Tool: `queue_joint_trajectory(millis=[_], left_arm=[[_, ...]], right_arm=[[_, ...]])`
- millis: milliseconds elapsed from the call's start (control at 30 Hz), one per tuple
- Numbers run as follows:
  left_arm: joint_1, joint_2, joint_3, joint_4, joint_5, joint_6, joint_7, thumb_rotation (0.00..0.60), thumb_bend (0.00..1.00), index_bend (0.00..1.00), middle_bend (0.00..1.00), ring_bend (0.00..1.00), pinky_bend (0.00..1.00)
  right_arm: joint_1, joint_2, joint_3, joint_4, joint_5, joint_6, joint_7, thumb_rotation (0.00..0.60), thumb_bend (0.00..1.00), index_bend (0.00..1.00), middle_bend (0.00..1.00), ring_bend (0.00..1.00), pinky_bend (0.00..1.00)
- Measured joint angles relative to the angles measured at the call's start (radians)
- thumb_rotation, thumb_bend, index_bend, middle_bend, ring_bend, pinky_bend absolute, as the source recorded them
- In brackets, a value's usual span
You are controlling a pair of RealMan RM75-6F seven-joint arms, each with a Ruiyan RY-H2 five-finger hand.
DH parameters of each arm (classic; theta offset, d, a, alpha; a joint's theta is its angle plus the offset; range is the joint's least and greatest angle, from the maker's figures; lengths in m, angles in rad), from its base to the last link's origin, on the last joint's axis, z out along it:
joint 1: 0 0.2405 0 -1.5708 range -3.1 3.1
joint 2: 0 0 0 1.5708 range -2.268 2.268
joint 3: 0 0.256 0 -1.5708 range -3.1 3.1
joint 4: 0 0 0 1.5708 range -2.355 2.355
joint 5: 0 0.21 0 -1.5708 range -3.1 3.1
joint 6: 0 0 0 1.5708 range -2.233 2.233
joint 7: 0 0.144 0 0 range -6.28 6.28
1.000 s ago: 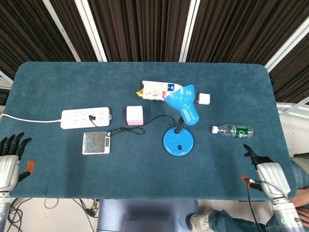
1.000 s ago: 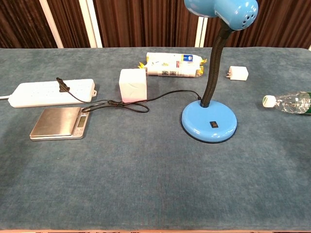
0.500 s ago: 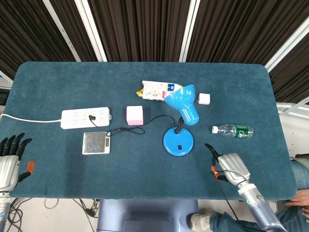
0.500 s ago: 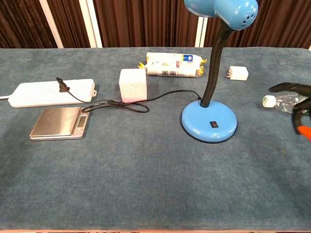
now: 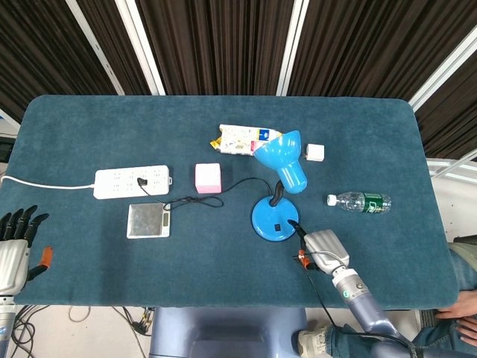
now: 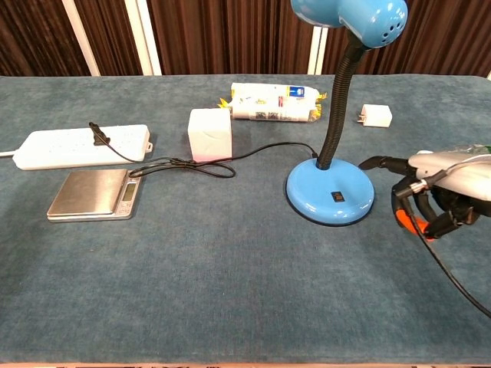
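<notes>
A: Black fingers show at the far left: the left robot hand (image 5: 15,242) sits at the near left edge of the blue tabletop (image 5: 89,127), fingers apart, holding nothing.

B: And right of it?

A: A white power strip (image 5: 133,181) with a black plug in it, and a silver scale (image 5: 148,221) just nearer. Then a pink cube (image 5: 208,178), with the black cord (image 5: 223,192) running past it to the blue desk lamp (image 5: 276,219). A snack packet (image 5: 242,139) lies farther back, a white charger (image 5: 315,153) to its right.

B: The other hand?

A: The right robot hand (image 6: 437,188) hovers just right of the lamp's round base, one finger stretched toward it, the rest curled in, gripping nothing. Whether that finger touches the base, I cannot tell. A water bottle (image 5: 360,201) lies on its side farther right.
</notes>
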Motion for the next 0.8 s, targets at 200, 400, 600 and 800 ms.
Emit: queue_joint_trajectory(millis=[200,400,600,800], left_arm=[[0.000,-0.001,-0.003,0.001,-0.010,-0.002,0.000,0.600,0.46,0.17,0.04,0.00,0.00],[0.000,-0.001,-0.005,0.001,-0.011,0.000,0.000,0.600,0.46,0.17,0.04,0.00,0.00],[0.000,0.000,-0.006,0.002,-0.012,0.000,-0.002,0.600,0.46,0.17,0.04,0.00,0.00],[0.000,-0.001,-0.005,0.002,-0.012,0.001,-0.001,0.600,0.46,0.17,0.04,0.00,0.00]], right_arm=[[0.036,-0.040,-0.004,0.027,0.055,-0.012,-0.030,0.600,0.62,0.00,0.54,0.64,0.82],[0.049,-0.051,-0.017,0.032,0.066,-0.009,-0.041,0.600,0.62,0.00,0.54,0.64,0.85],[0.058,-0.058,-0.031,0.036,0.079,-0.008,-0.048,0.600,0.62,0.00,0.54,0.64,0.88],[0.071,-0.067,-0.043,0.041,0.092,-0.010,-0.059,0.600,0.62,0.00,0.54,0.64,0.90]])
